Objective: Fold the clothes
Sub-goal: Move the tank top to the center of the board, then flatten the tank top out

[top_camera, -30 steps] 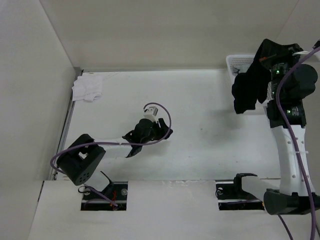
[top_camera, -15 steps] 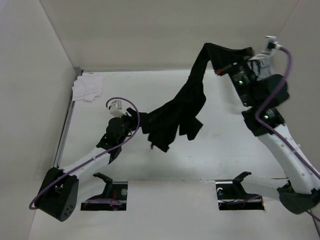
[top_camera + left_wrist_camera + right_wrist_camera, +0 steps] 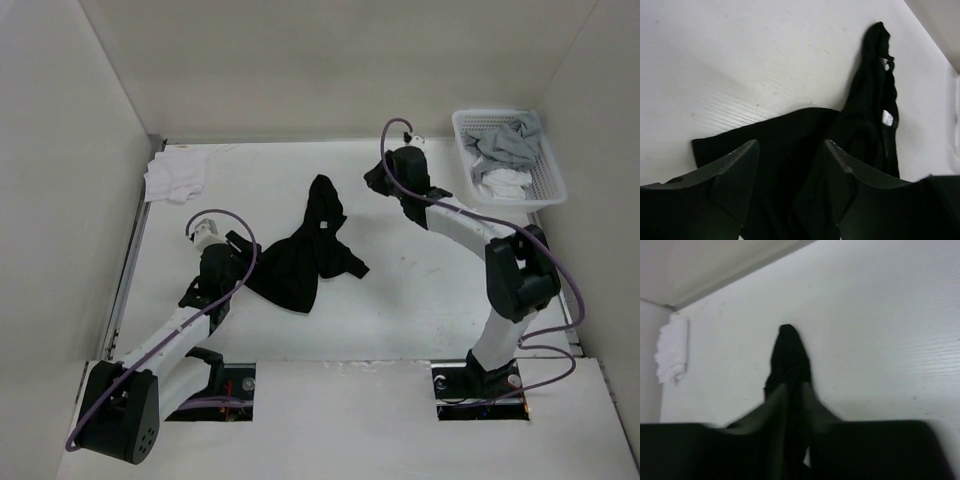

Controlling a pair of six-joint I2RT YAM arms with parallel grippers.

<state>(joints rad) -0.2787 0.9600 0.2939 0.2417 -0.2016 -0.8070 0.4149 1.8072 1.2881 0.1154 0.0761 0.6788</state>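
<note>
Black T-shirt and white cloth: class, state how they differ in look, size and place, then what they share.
The black T-shirt sprawls across the middle; the white cloth sits folded in the far left corner. The T-shirt covers more table than the cloth. Both lie on the table.

Black T-shirt (image 3: 305,255) lies crumpled on white table (image 3: 420,290), one narrow end stretched rearward. Left gripper (image 3: 238,278) at shirt's left edge, contact unclear. Right gripper (image 3: 380,180) right of shirt's rear end, apart from it. White cloth (image 3: 175,178) well left of shirt; basket (image 3: 552,172) holding grey and white garments (image 3: 503,150) well right
</note>
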